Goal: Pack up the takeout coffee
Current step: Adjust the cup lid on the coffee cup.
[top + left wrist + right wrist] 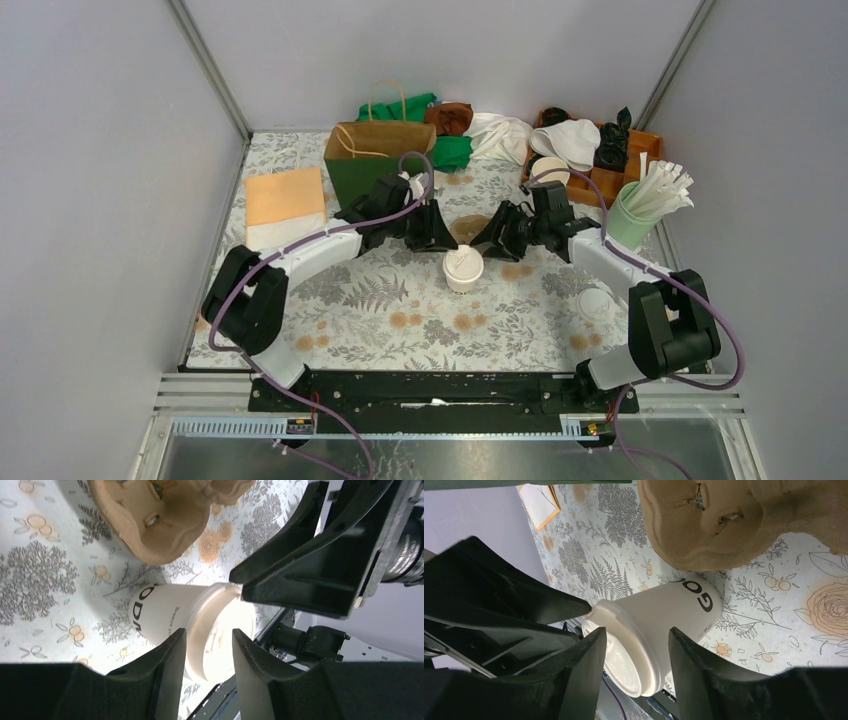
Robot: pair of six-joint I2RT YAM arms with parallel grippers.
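Observation:
The takeout coffee (463, 268), a white paper cup with a white lid, stands upright in the middle of the floral table. My left gripper (437, 240) and right gripper (490, 243) hang just behind it on either side, tips pointing toward each other. In the left wrist view the cup (165, 610) lies beyond my left gripper (208, 632), which is open and holds nothing. The right wrist view shows the cup (664, 610) beyond my open right gripper (636, 630), also empty. The brown pulp cup carrier (468, 229) sits right behind the cup.
A brown paper bag (375, 150) stands at the back left with cloths beside it. A wooden organiser (620, 160) and a green cup of straws (640, 205) are at the back right. An orange and white sheet (285, 200) lies left. A white lid (597, 303) lies near the right arm.

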